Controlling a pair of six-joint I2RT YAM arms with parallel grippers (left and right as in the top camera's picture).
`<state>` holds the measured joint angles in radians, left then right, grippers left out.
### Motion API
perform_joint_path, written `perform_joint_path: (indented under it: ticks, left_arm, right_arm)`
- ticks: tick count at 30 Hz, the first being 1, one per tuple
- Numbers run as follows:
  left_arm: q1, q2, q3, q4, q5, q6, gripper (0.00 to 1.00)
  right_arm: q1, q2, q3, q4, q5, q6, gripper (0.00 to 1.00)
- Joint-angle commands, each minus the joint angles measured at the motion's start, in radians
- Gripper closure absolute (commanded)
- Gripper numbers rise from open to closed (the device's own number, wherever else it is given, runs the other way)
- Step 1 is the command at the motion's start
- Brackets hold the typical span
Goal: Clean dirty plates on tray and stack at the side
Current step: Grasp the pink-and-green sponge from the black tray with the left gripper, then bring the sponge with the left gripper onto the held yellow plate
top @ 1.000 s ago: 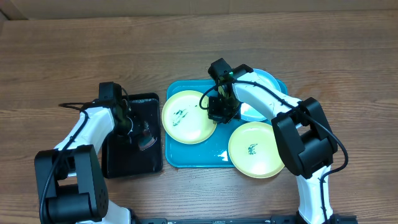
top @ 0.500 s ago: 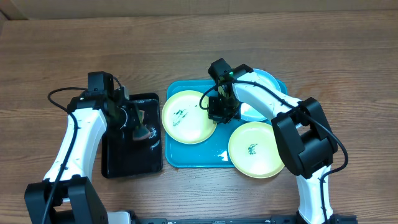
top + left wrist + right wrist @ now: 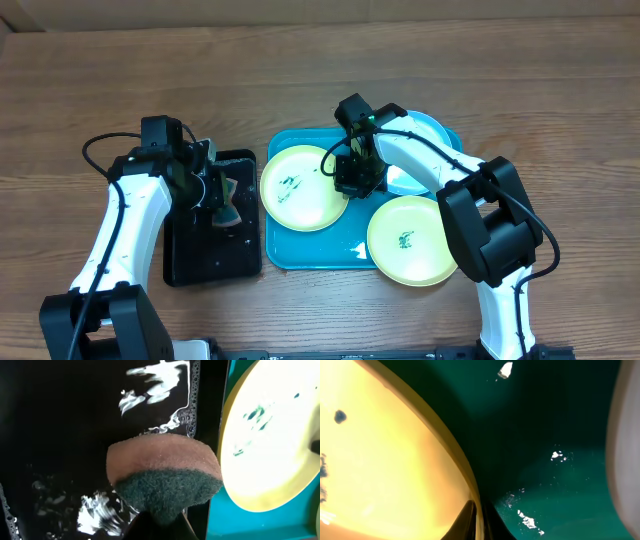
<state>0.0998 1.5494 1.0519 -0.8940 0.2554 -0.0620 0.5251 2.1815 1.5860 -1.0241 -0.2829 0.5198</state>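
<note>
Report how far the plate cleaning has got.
Nothing done: no plate stacked aside. In hand: the left pincer grips a sponge over the black tray, and the right pincer pinches the rim of the left yellow plate, smears showing. Left: all three, including the front yellow plate and the blue plate.

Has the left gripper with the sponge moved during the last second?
Yes. The left gripper, holding the sponge, lifted up off the black tray.

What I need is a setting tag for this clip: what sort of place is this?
Likely a robot test bench set up for dishwashing, not a real kitchen: a wooden table, smeared plates on a turquoise tray, and a sponge over a soapy black tray.
</note>
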Motion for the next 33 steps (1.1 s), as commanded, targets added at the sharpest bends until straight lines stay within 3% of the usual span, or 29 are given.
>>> perform_joint_path:
  ticks: [1, 11, 14, 17, 22, 28, 33]
  left_arm:
    - [-0.003, -0.024, 0.017, 0.004, 0.027, 0.034, 0.96]
    - [-0.003, -0.024, 0.017, 0.003, 0.028, 0.037, 0.96]
    - [-0.005, -0.030, 0.018, 0.010, 0.129, 0.040, 0.96]
    - [-0.023, -0.032, 0.022, 0.037, 0.044, -0.006, 0.96]
    - [-0.061, -0.053, 0.041, 0.019, 0.055, 0.006, 0.96]
    - [-0.134, -0.053, 0.068, 0.104, 0.318, -0.022, 0.96]
    - [-0.205, -0.044, 0.068, 0.143, 0.295, -0.085, 0.96]
  right_arm:
    - [0.003, 0.054, -0.016, 0.010, 0.108, -0.003, 0.94]
    - [0.003, 0.054, -0.016, 0.010, 0.108, -0.004, 0.94]
    - [0.003, 0.054, -0.016, 0.010, 0.108, -0.004, 0.94]
    - [0.003, 0.054, -0.016, 0.010, 0.107, -0.003, 0.94]
    - [0.003, 0.054, -0.016, -0.008, 0.107, -0.023, 0.94]
    - [0.003, 0.044, -0.014, -0.006, 0.120, -0.023, 0.96]
    - [0.003, 0.011, -0.014, -0.035, 0.196, 0.049, 0.96]
